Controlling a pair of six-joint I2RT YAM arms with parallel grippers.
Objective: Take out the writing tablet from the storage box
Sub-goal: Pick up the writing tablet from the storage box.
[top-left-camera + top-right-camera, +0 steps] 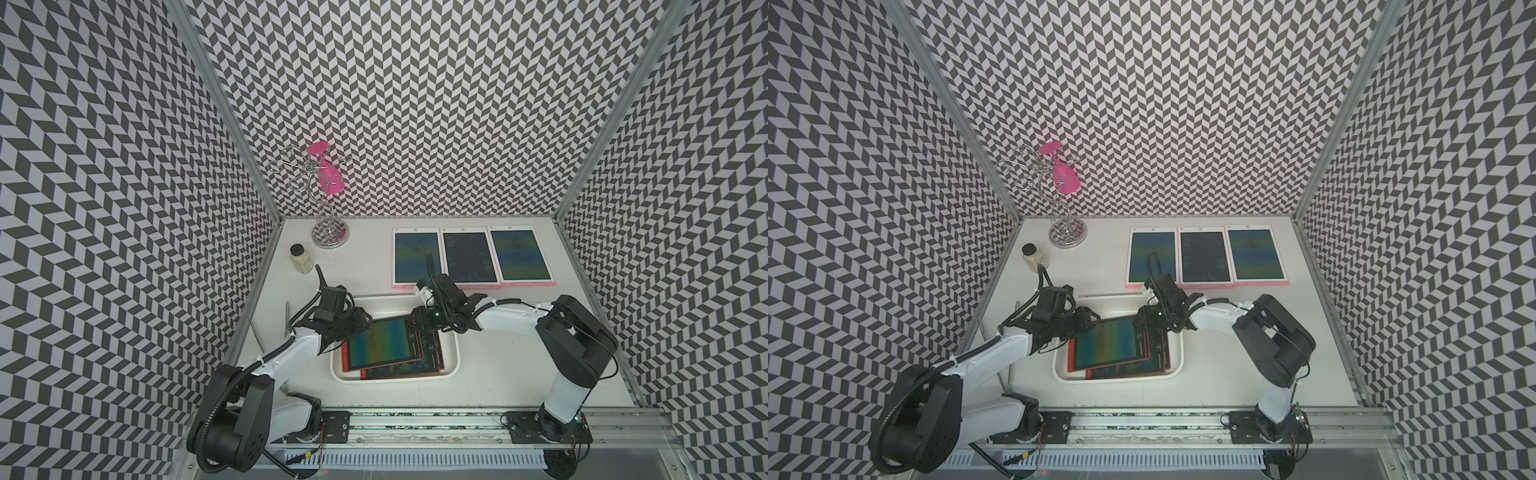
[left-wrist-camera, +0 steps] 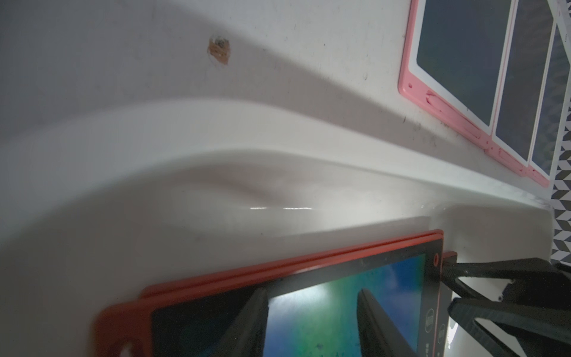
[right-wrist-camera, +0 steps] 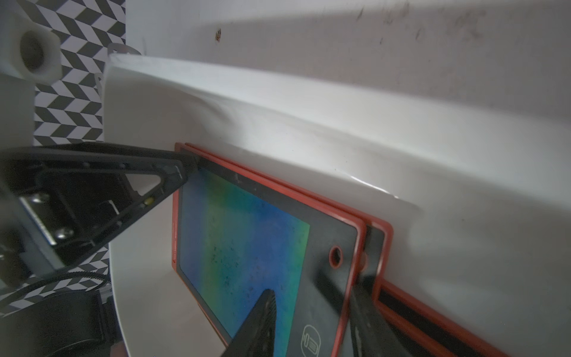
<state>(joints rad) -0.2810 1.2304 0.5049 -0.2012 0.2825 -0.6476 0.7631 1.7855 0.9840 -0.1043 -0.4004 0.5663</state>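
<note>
The storage box is a shallow white tray in the middle of the table, and it holds a skewed stack of red-framed writing tablets. The top tablet shows a blue-green screen. My left gripper is at the tablet's left end, both fingers apart over the screen. My right gripper is at the right end, open. One of its fingers lies over the screen and the other is past the red edge. The box wall rises just behind.
Three pink-framed tablets lie side by side at the back right. A small jar and a wire stand holding a pink glass stand at the back left. Patterned walls close in three sides.
</note>
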